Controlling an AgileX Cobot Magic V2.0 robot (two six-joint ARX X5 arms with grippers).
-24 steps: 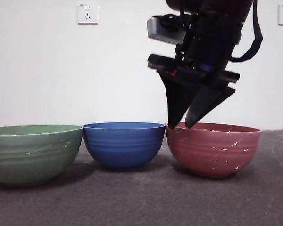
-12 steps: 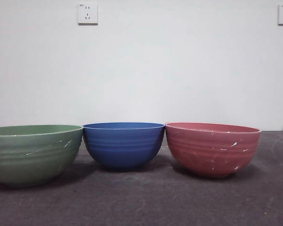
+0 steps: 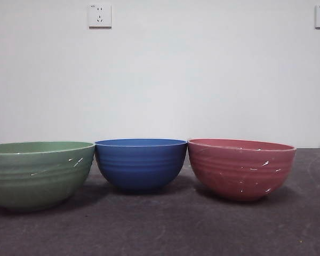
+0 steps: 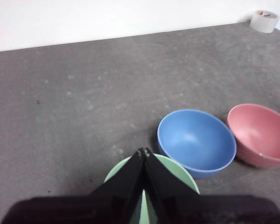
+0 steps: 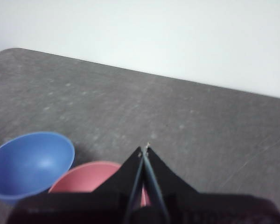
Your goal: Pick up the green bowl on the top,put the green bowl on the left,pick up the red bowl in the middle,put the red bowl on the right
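With all three bowls standing singly in a row across the lower half of the front view, the job looks to me as good as finished: the green bowl [image 3: 38, 173] sits at the lower left of the frame, the blue bowl [image 3: 140, 164] in the lower middle, and the red bowl [image 3: 241, 168] at the lower right, each upright on the dark grey worktop [image 3: 165, 226]. Nothing is stacked on anything else. The green and blue rims look touching or very nearly so, and the blue and red likewise; I cannot tell which from this low angle. No arm shows in the front view at all. From the left wrist view, the left gripper [image 4: 143, 151] hangs above the green bowl [image 4: 175, 170], its two black jaws pressed together to a point and holding nothing, with the blue bowl [image 4: 196, 140] and red bowl [image 4: 259, 133] further to the right of that frame and a roll of tape [image 4: 264, 20] far off in the upper right corner. From the right wrist view, the right gripper [image 5: 144, 148] is likewise closed up tight and empty, poised over the red bowl [image 5: 79, 177] with the blue bowl [image 5: 30, 163] at the lower left of that frame. My guess is that both placements are done, so what remains calls for nothing more than the arms keeping clear of the bowls.
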